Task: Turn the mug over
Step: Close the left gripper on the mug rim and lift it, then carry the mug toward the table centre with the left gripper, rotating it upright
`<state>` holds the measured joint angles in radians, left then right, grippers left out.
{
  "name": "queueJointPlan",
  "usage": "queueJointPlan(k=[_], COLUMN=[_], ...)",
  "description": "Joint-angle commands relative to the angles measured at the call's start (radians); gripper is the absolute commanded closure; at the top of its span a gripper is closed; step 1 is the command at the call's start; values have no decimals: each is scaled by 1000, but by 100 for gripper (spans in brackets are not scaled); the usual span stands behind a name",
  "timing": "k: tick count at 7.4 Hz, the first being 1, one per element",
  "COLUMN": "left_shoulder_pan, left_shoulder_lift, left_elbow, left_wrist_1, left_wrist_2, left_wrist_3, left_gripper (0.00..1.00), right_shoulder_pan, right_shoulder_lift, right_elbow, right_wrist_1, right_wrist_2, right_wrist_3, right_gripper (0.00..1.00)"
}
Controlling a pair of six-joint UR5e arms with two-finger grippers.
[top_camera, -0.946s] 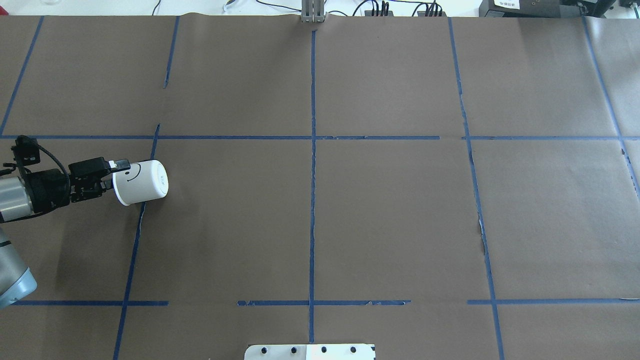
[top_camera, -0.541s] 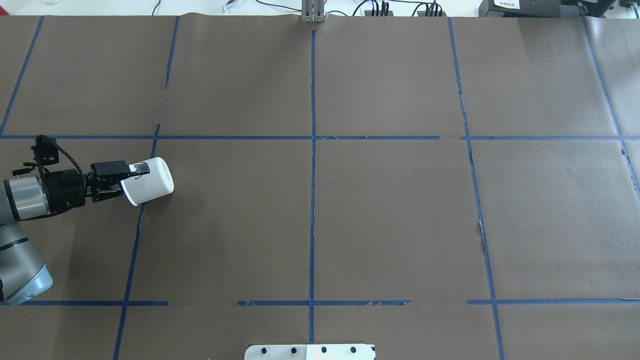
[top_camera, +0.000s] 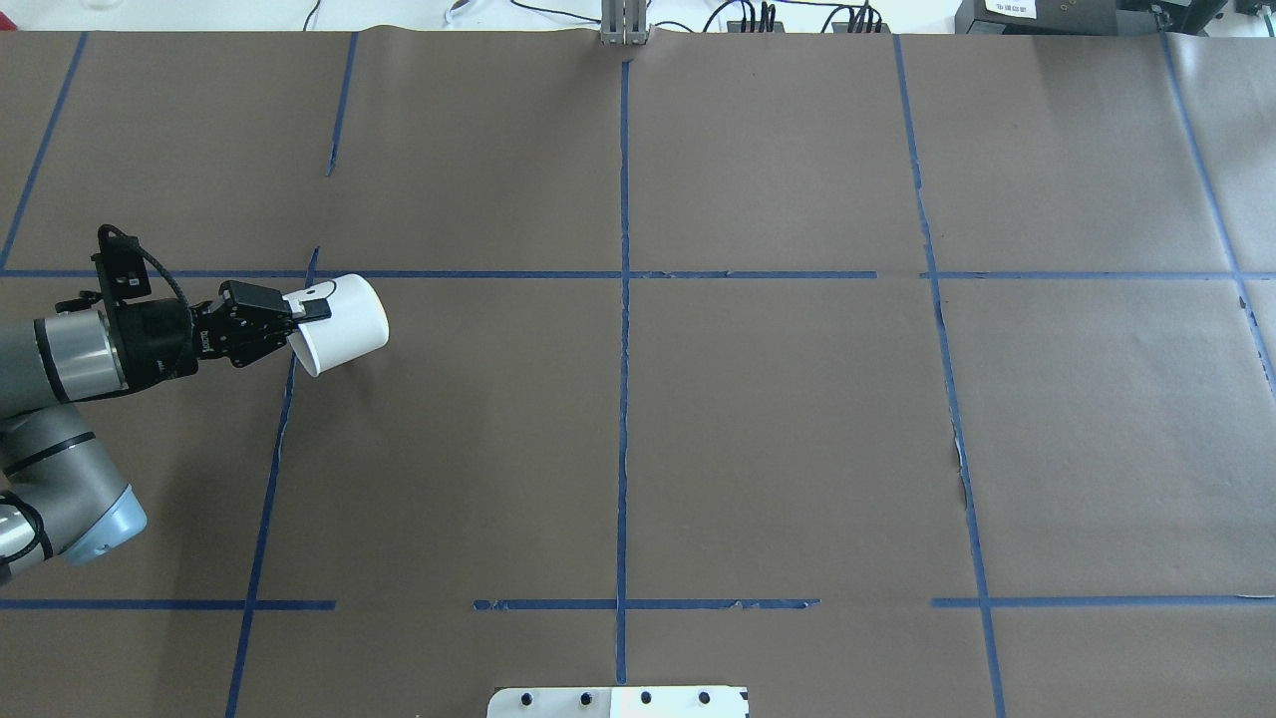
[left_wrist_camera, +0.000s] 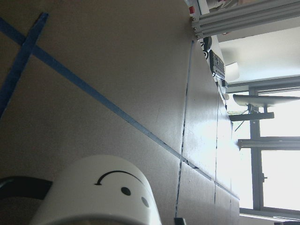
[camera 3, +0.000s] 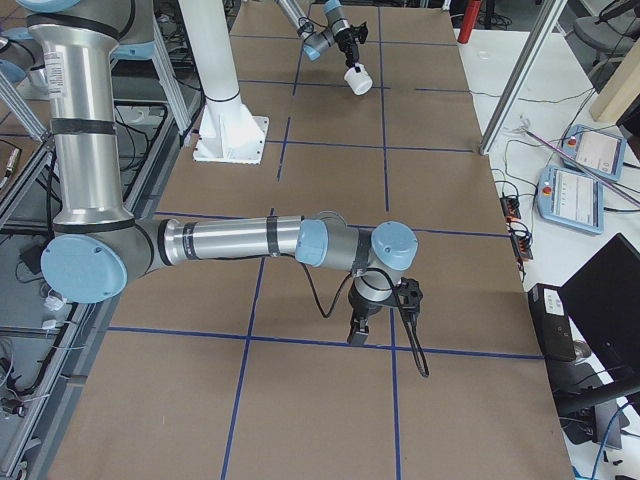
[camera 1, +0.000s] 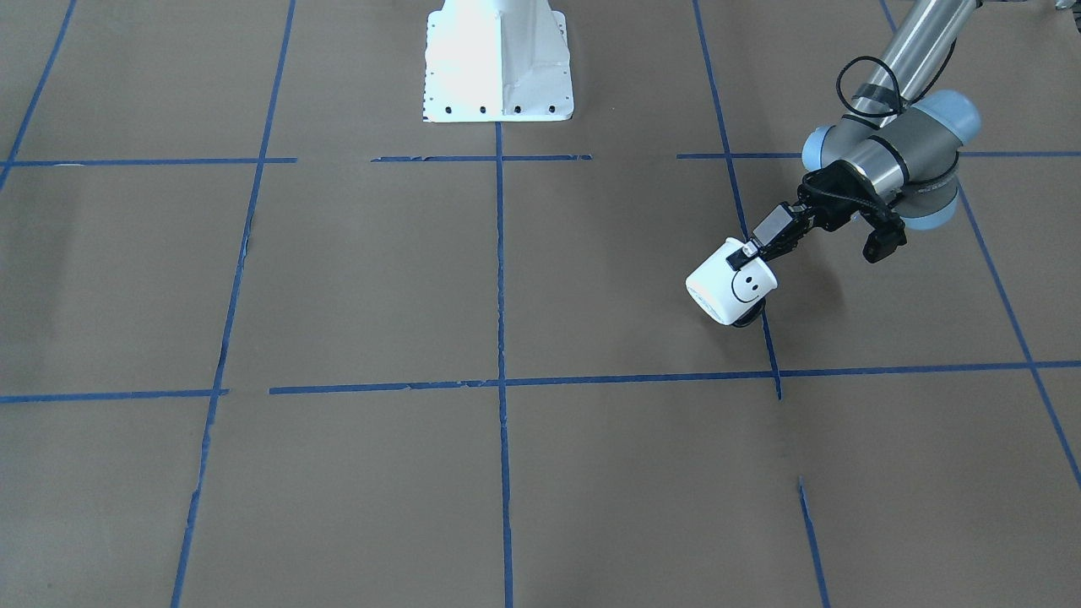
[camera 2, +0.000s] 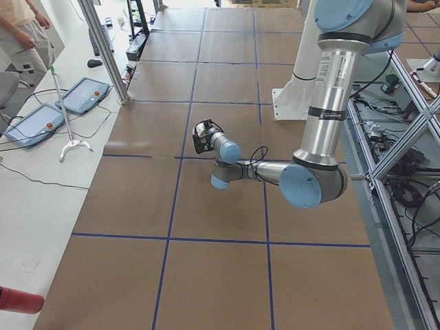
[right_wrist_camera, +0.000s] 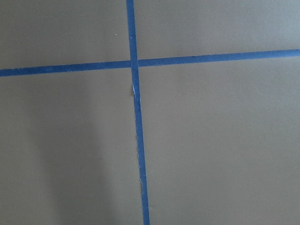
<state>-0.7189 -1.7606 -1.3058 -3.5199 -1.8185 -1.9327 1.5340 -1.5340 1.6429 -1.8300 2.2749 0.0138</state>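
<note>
The mug (top_camera: 344, 321) is white with a black smiley face (camera 1: 743, 287) and a thin black handle (camera 1: 747, 319) on its underside. It is held on its side, with its base pointing away from the left arm. My left gripper (top_camera: 304, 309) is shut on the mug's rim, also seen in the front-facing view (camera 1: 747, 253). The mug fills the bottom of the left wrist view (left_wrist_camera: 98, 192). I cannot tell whether it touches the table. My right gripper (camera 3: 357, 330) shows only in the exterior right view, pointing down at the table; it is open.
The table is covered in brown paper with a grid of blue tape lines (top_camera: 623, 299). The robot's white base plate (camera 1: 498, 63) sits at the near-middle edge. The mug hangs over the left part of the table by a tape line (top_camera: 289, 399).
My left gripper has carried the mug to the right and farther from the robot's base. The wrist has turned, so the mug has rotated in the grip.
</note>
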Motion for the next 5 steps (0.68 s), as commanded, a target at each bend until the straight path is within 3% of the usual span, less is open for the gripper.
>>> queueJointPlan(k=[1, 3, 5], left_shoulder_pan=[-52, -99, -88], left_shoulder_lift=[-42, -91, -109], left_elbow=[-4, -99, -244], left_wrist_1=[44, 337, 668], left_wrist_2=[-75, -299, -337], left_wrist_3=[-12, 3, 46], left_gripper=[100, 100, 100], right_shoulder_pan=[0, 0, 0], right_shoulder_lift=[0, 0, 0], right_elbow=[0, 0, 0], right_wrist_1=[0, 0, 0], right_wrist_2=[0, 0, 0], right_wrist_3=[0, 0, 0], right_gripper=[0, 0, 0])
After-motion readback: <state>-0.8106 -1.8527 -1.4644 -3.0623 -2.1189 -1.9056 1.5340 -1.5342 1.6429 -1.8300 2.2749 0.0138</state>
